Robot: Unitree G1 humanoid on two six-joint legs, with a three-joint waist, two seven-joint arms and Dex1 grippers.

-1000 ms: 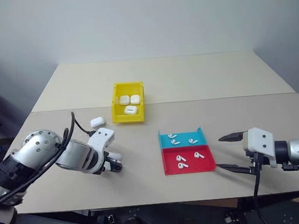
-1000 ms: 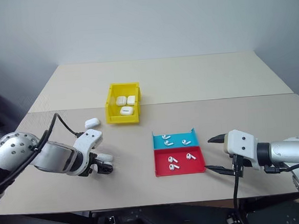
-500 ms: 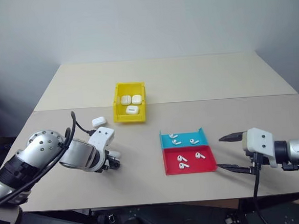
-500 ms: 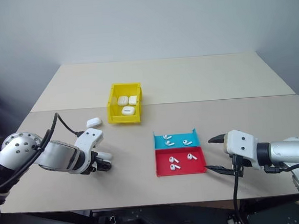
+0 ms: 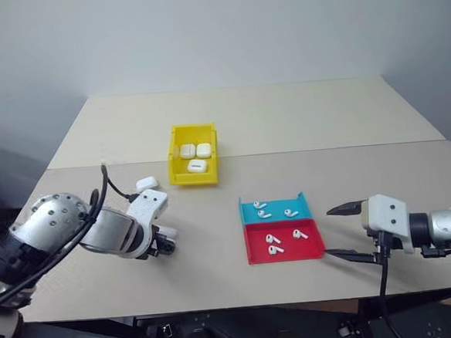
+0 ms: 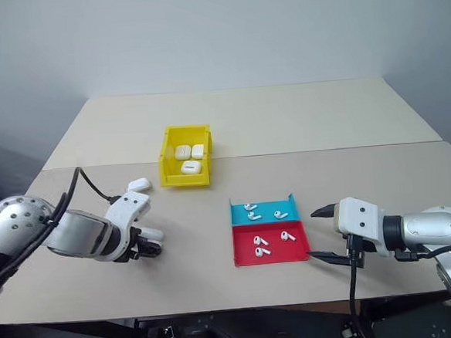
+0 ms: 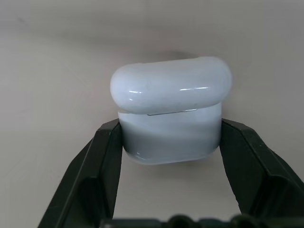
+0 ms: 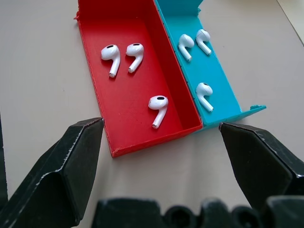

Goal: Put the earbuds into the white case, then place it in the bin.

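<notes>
Three cases already lie in the yellow bin [image 5: 193, 165]. Left gripper [image 7: 168, 142] clamps a closed white case [image 7: 170, 109] above the table; right gripper [image 8: 159, 137] gapes empty before six earbuds [image 8: 158, 105] waiting in the tray [image 8: 142, 140].

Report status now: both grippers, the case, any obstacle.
Left gripper shut on white case, lid closed. Right gripper open beside tray, six earbuds inside. No obstacle.
</notes>
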